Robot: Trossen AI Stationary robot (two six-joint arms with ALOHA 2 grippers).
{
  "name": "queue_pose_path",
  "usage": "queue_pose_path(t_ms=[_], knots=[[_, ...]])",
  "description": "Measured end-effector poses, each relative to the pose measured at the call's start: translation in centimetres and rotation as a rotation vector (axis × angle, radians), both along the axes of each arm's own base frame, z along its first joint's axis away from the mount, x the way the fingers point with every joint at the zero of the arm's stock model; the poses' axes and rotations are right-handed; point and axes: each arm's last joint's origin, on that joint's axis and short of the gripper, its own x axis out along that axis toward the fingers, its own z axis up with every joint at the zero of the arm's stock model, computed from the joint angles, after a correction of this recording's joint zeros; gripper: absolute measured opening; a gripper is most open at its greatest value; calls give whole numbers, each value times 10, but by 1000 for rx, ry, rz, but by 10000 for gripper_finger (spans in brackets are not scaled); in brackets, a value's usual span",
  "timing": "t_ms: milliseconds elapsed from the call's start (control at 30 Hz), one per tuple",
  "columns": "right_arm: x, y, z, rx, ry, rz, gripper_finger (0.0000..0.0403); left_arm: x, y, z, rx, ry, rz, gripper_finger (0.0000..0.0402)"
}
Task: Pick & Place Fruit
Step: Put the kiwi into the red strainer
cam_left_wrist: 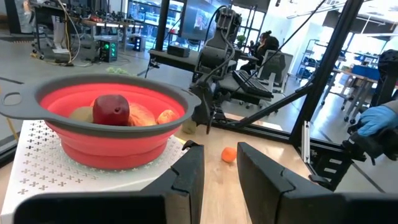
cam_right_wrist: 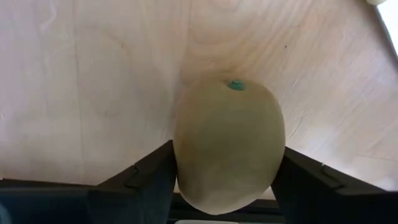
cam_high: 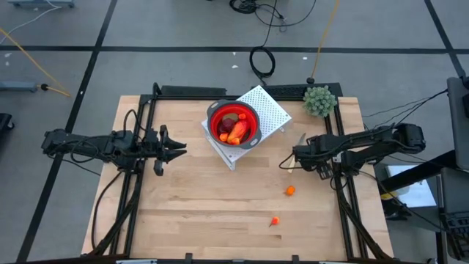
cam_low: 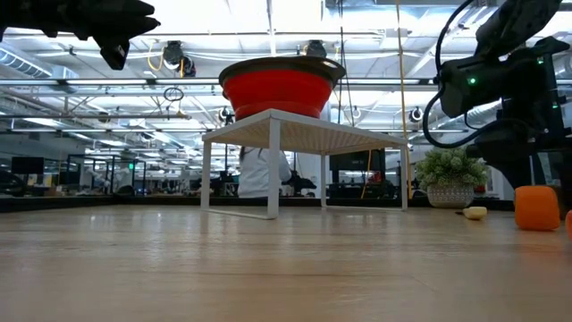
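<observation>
Gripping pale brown oval (cam_right_wrist: 229,146), seemingly green-tipped

Two black, slim, jointed arms, dark cables looped along the links. Left gripper (cam_high: 174,152) matte black with flat blocky fingers (cam_left_wrist: 186,174). Right gripper (cam_high: 293,155) same black build; green indicator light on the arm.

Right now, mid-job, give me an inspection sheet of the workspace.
Surface: wooden table, bare at the front.
Job's things: red bowl on white rack holds fruit; two orange pieces loose on the table.
Clutter: green plant; knife.
End effectors: left end effector nearly closed, empty; right end effector shut on pale oval fruit.
Cables: coil on the floor.
Surroundings: gloved hand beyond the table.
</observation>
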Motion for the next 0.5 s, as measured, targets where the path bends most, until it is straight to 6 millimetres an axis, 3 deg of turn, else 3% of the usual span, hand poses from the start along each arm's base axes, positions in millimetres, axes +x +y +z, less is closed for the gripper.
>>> queue_pose_path(t_ms=[200,500], knots=[[2,0,6,-9,-3,-39,207,0,0,0,0,0,0,93],[20,1,32,70,-92,-113,213,0,0,0,2,0,0,93]])
